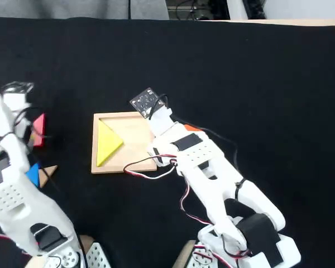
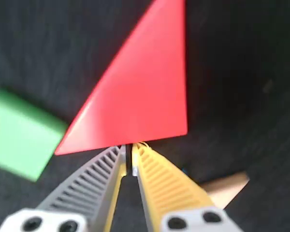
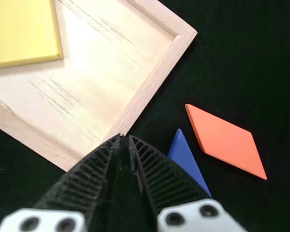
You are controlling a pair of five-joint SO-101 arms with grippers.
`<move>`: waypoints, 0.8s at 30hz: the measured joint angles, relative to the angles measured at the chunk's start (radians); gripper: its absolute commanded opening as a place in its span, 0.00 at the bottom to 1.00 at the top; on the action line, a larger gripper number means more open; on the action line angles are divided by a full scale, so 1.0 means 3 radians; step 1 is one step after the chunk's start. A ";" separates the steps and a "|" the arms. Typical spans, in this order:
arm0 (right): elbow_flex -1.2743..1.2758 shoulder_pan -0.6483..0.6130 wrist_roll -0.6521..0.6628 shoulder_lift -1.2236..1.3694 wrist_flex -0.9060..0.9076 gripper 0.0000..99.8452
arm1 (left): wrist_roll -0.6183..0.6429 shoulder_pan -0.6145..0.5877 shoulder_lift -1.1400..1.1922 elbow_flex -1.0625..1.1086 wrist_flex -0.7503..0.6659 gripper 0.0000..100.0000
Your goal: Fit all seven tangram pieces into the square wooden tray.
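The square wooden tray (image 1: 98, 166) lies mid-table with a yellow triangle (image 1: 107, 142) in its left half. The right wrist view looks down on a tray (image 3: 157, 72) corner and the yellow triangle (image 3: 21, 31). My right gripper (image 3: 124, 139) is shut and empty, its tips over the tray's rim. An orange parallelogram (image 3: 226, 140) and a blue triangle (image 3: 186, 157) lie on the cloth just outside that rim. My left gripper (image 2: 131, 151) is shut, tips at the edge of a red triangle (image 2: 142, 92) lying flat. A green piece (image 2: 19, 134) sits beside it.
The left arm (image 1: 14, 184) stands at the table's left side by the red triangle (image 1: 39, 129), a blue piece (image 1: 32, 174) and a wood-coloured piece (image 1: 48, 172). The right arm (image 1: 212, 178) reaches over the tray's right edge. Black cloth covers the table (image 1: 240, 72).
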 measured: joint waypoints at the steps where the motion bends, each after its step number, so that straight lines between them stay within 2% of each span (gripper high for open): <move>1: 0.0000 0.0000 0.0000 0.0000 0.0000 0.01 | 0.0082 0.0097 0.0000 0.0000 -0.0041 0.03; 9: 0.0000 0.0000 0.0000 0.0000 0.0000 0.01 | 0.0609 0.0844 0.0000 -0.0005 -0.0419 0.03; 12: 0.0000 0.0000 0.0000 0.0000 0.0000 0.01 | 0.0747 0.0895 0.0000 -0.0184 -0.0409 0.03; 15: 0.0000 0.0000 0.0000 0.0000 0.0000 0.01 | 0.0747 0.0818 0.0000 -0.0542 -0.0107 0.06; 17: 0.0000 0.0000 0.0000 0.0000 0.0000 0.01 | 0.0614 0.0721 -0.0010 -0.0823 0.0179 0.13; 19: 0.0000 0.0000 0.0000 0.0000 0.0000 0.01 | 0.0368 0.0598 -0.0046 -0.1074 0.0414 0.24; 22: 0.0000 0.0000 0.0000 0.0000 0.0000 0.01 | -0.0143 0.0496 -0.0056 -0.1258 0.0685 0.39; 24: 0.0000 0.0000 0.0000 0.0000 0.0000 0.01 | -0.0542 0.0481 -0.0010 -0.1299 0.0747 0.46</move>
